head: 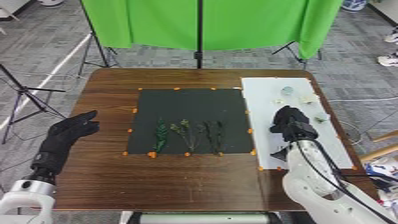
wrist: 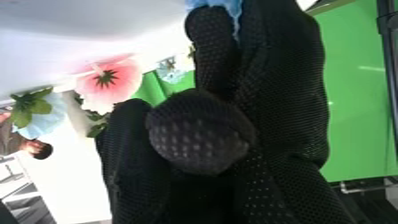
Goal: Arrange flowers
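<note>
"Brown wooden table (head: 111, 95), standing on grey flooring (head: 355, 65). Behind it, one bright green cloth (head: 151, 25). Surface contents, please?"

"Item, head view: one black mat (head: 182, 102), middle of the table, edged with small orange tabs (head: 178, 89). Beside it, on the robot's right, one long white sheet (head: 262, 90)."

"Plant material on the mat?"

"Item: one leafy green sprig (head: 161, 135), leftmost. Item: one branching sprig (head: 186, 132), finer, with small heads. Item: dark slender stems (head: 213, 134), rightmost. All laid lengthwise, near the mat's near edge, side by side."

"And on the white sheet?"

"Small pale flowers, including one bluish head (head: 287, 91) towards the far end and one yellowish head (head: 307, 99) to its right."

"Right wrist view, further particulars?"

"One pink bloom (wrist: 115, 82), dark green star-shaped centre. One pale blue bloom (wrist: 46, 120) with green leaves (wrist: 34, 105) attached. Light blue petals (wrist: 222, 6) at the fingertips; whether they touch the glove, cannot tell."

"Condition of the hands?"

"Right hand (head: 291, 120): black glove, above the white sheet, fingers curled, partly closed. Left hand (head: 69, 132): black glove, at the table's left side, relaxed, thumb apart from the fingers."
</note>
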Robot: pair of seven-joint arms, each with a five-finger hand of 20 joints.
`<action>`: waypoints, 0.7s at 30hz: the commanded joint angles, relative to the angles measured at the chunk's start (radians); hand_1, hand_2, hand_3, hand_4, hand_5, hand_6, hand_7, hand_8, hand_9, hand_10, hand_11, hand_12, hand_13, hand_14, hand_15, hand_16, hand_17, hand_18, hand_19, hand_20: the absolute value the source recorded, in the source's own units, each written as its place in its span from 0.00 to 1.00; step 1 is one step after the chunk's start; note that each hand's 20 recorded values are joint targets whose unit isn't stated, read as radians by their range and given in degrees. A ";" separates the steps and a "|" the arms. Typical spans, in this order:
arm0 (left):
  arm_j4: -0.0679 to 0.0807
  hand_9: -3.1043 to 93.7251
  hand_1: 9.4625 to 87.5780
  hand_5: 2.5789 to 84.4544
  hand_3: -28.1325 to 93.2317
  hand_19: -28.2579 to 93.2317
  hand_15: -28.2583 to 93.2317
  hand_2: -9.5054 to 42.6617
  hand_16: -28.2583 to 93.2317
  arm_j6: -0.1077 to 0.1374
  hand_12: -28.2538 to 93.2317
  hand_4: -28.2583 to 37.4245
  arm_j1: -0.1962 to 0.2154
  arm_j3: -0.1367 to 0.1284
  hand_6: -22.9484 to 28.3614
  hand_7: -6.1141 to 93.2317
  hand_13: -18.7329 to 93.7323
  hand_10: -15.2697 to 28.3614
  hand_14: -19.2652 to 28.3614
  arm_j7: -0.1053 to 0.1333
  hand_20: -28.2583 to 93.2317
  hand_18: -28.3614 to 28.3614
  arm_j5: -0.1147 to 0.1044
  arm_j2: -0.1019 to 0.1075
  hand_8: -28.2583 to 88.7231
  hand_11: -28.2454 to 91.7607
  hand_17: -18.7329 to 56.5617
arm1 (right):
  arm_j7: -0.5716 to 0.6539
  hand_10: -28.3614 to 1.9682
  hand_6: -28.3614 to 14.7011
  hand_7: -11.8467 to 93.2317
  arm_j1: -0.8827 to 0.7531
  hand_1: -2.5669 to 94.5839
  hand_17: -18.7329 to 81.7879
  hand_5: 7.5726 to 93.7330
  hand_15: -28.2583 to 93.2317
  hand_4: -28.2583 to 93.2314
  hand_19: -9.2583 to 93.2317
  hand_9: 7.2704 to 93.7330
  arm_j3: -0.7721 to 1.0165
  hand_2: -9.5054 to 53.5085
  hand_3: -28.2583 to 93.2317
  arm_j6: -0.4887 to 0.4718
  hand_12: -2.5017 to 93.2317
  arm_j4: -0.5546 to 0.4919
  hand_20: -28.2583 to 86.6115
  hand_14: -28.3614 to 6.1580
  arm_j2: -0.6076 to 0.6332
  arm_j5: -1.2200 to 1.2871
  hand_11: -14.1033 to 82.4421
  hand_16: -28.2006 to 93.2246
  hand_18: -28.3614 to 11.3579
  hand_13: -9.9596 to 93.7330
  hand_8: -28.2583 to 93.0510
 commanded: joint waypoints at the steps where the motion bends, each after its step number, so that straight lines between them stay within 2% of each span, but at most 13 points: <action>1: 0.009 0.50 0.24 0.52 0.76 0.33 0.39 0.26 0.22 0.078 0.33 0.12 0.030 -0.033 0.57 0.14 0.50 0.71 0.81 0.068 0.36 0.73 -0.044 0.091 0.20 0.37 0.35 | 0.001 0.63 0.62 0.44 -0.012 1.00 0.85 0.79 0.71 0.61 1.00 0.97 0.072 0.00 0.00 0.012 0.49 -0.058 0.68 0.80 0.040 -0.039 0.28 0.50 0.41 1.00 0.35; 3: 0.008 0.51 0.24 0.52 0.76 0.33 0.39 0.26 0.22 0.103 0.33 0.12 0.044 -0.054 0.57 0.14 0.50 0.71 0.81 0.088 0.36 0.73 -0.075 0.114 0.20 0.38 0.36 | -0.008 0.63 0.62 0.44 0.016 1.00 0.85 0.79 0.71 0.62 1.00 0.97 0.086 0.00 0.00 0.012 0.50 -0.088 0.68 0.80 0.049 -0.041 0.28 0.50 0.41 1.00 0.35; 5: 0.009 0.51 0.24 0.53 0.76 0.33 0.39 0.27 0.22 0.132 0.33 0.12 0.058 -0.070 0.57 0.15 0.50 0.71 0.81 0.113 0.36 0.73 -0.129 0.132 0.20 0.38 0.36 | -0.021 0.63 0.62 0.44 0.062 1.00 0.85 0.79 0.71 0.62 1.00 0.97 0.082 0.00 0.00 -0.003 0.50 -0.123 0.68 0.80 0.059 -0.027 0.28 0.50 0.40 1.00 0.36; 6: 0.007 0.51 0.22 0.53 0.77 0.33 0.39 0.34 0.22 0.146 0.33 0.07 0.071 -0.081 0.57 0.15 0.50 0.71 0.81 0.130 0.36 0.73 -0.170 0.137 0.20 0.38 0.36 | -0.033 0.63 0.62 0.44 0.096 1.00 0.85 0.79 0.71 0.62 1.00 0.97 0.071 0.00 0.00 -0.019 0.50 -0.139 0.69 0.80 0.062 -0.015 0.28 0.50 0.41 1.00 0.36; 7: 0.004 0.52 0.18 0.54 0.77 0.33 0.39 0.44 0.22 0.165 0.33 0.02 0.081 -0.088 0.57 0.15 0.50 0.71 0.80 0.137 0.36 0.72 -0.210 0.143 0.20 0.38 0.36 | -0.049 0.63 0.62 0.44 0.133 1.00 0.85 0.78 0.71 0.62 1.00 0.97 0.053 0.00 0.00 -0.029 0.50 -0.155 0.69 0.81 0.066 0.005 0.28 0.50 0.41 1.00 0.36; 8: 0.005 0.53 0.14 0.54 0.75 0.33 0.39 0.57 0.22 0.187 0.33 0.00 0.088 -0.094 0.57 0.15 0.50 0.71 0.80 0.144 0.36 0.72 -0.231 0.149 0.20 0.38 0.36 | -0.062 0.63 0.62 0.44 0.177 1.00 0.85 0.78 0.71 0.62 1.00 0.97 0.027 0.00 0.00 -0.041 0.50 -0.168 0.69 0.81 0.069 0.024 0.28 0.50 0.41 1.00 0.36; 12: 0.004 0.57 0.14 0.58 0.69 0.33 0.38 0.80 0.21 0.265 0.32 0.00 0.126 -0.122 0.58 0.15 0.51 0.72 0.79 0.145 0.37 0.71 -0.250 0.152 0.19 0.39 0.38 | -0.150 0.63 0.62 0.44 0.395 1.00 0.84 0.78 0.71 0.62 1.00 0.97 -0.134 0.00 0.00 -0.126 0.51 -0.177 0.69 0.81 0.031 0.142 0.27 0.51 0.42 1.00 0.36; 15: 0.008 0.58 0.12 0.60 0.70 0.34 0.38 0.87 0.21 0.293 0.32 0.00 0.141 -0.124 0.59 0.14 0.51 0.72 0.78 0.163 0.37 0.70 -0.307 0.150 0.19 0.39 0.40 | -0.197 0.63 0.62 0.44 0.541 1.00 0.84 0.78 0.71 0.62 1.00 0.96 -0.259 0.00 0.00 -0.175 0.51 -0.140 0.69 0.81 -0.042 0.245 0.27 0.51 0.42 0.99 0.36; 17: 0.010 0.58 0.12 0.60 0.71 0.34 0.38 0.88 0.21 0.295 0.32 0.00 0.151 -0.127 0.60 0.14 0.51 0.72 0.78 0.168 0.37 0.70 -0.325 0.141 0.19 0.39 0.40 | -0.228 0.63 0.62 0.44 0.608 1.00 0.84 0.78 0.71 0.62 1.00 0.96 -0.317 0.00 0.00 -0.208 0.51 -0.103 0.69 0.81 -0.106 0.272 0.27 0.51 0.43 0.99 0.36; 19: 0.014 0.58 0.11 0.60 0.72 0.34 0.39 0.89 0.21 0.295 0.32 0.00 0.151 -0.124 0.61 0.14 0.52 0.72 0.78 0.168 0.38 0.70 -0.315 0.135 0.19 0.39 0.40 | -0.265 0.63 0.62 0.44 0.670 1.00 0.84 0.78 0.71 0.62 1.00 0.96 -0.375 0.00 0.00 -0.230 0.51 -0.067 0.69 0.81 -0.164 0.292 0.27 0.52 0.43 0.99 0.36; 21: 0.023 0.58 0.10 0.60 0.73 0.34 0.39 0.89 0.21 0.287 0.32 0.00 0.146 -0.113 0.61 0.14 0.52 0.72 0.78 0.172 0.38 0.70 -0.318 0.135 0.19 0.39 0.41 | -0.285 0.64 0.62 0.44 0.724 1.00 0.84 0.78 0.71 0.62 1.00 0.96 -0.435 0.00 0.00 -0.238 0.51 -0.021 0.69 0.81 -0.221 0.292 0.27 0.52 0.43 0.99 0.36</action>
